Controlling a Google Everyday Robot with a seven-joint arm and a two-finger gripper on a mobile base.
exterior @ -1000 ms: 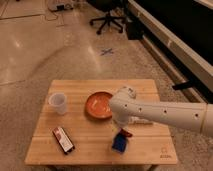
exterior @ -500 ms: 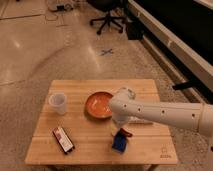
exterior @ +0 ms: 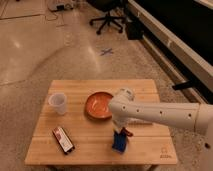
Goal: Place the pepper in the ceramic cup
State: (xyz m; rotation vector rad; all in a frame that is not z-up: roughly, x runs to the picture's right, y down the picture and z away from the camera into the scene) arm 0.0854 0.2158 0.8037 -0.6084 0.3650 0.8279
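Roughly nearest, table (exterior: 90,152): wooden top across the lower half of frame, carries everything.
Blue sponge (exterior: 119,143): lower centre, near the table's front edge, just below the end effector.
Red-and-black packet (exterior: 63,139): lower left, lying flat, well apart from the sponge.
End effector (exterior: 121,131): lower centre, down at table level right above the sponge, at the tip of the white arm (exterior: 160,114) that comes in from the right edge. Open or closed: cannot tell, the wrist hides it.
Pepper (exterior: 127,133): small red sliver just right of the end effector, touching or just beside the sponge's top. Held or lying loose: cannot tell.
Pepper handling (judgement): light and slim, with a smooth skin that is likely slippery. Fairly firm, but a hard squeeze would bruise it. Best taken across mid-length, not at the thin tip or the stem.
Orange bowl (exterior: 98,104): centre of frame, just up-left of the wrist; not the target.
Ceramic cup (exterior: 58,103): centre left, upright, mouth open, well apart from the pepper. The mouth is small, so the pepper probably goes in end-first.
Floor beyond: blue cross mark (exterior: 106,51) upper centre, office chair (exterior: 107,20) top centre.
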